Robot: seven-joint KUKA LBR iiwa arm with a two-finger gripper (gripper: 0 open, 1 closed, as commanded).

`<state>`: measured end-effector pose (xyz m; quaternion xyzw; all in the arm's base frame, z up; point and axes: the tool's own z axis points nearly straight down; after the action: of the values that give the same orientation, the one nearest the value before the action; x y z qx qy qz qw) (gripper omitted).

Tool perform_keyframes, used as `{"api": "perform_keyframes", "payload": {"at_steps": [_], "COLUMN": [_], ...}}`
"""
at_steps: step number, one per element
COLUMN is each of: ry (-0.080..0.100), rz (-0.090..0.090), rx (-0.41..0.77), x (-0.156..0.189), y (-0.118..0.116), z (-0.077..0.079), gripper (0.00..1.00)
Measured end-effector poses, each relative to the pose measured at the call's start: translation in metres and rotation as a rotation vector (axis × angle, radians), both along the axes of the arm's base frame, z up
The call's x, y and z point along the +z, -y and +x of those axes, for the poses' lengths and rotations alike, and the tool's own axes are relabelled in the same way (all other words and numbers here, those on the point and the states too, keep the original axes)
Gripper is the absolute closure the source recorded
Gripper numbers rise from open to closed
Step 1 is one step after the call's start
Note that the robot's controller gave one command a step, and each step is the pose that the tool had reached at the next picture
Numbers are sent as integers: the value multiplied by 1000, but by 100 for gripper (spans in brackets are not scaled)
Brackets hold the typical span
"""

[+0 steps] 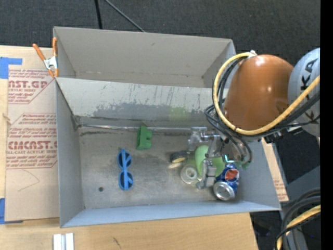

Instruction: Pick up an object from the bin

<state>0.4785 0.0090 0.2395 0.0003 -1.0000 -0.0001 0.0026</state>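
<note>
Orange wrist cover (257, 92) sits highest, above the bin's (156, 72) right side. From the left you see blue sunglasses (125, 170), a green block (143, 137) by the back wall, then the gripper (207, 160) low over a pale green oblong (200, 154) near the front right corner, beside a drink can (227, 183). Whether the gripper is parted or closed, you cannot tell. Nothing looks lifted yet; the oblong seems to run back-to-front.

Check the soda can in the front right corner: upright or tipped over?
Tipped. The blue-and-red can lies on its side near the bin front wall, its silver end pointing lower left, not up.
</note>
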Motion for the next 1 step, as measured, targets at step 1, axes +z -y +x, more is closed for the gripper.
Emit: {"api": "perform_keyframes", "payload": {"at_steps": [1], "ry": [0], "rz": [0], "rx": [-157], "x": [-121], "y": [38], "z": [36], "gripper": [0]}}
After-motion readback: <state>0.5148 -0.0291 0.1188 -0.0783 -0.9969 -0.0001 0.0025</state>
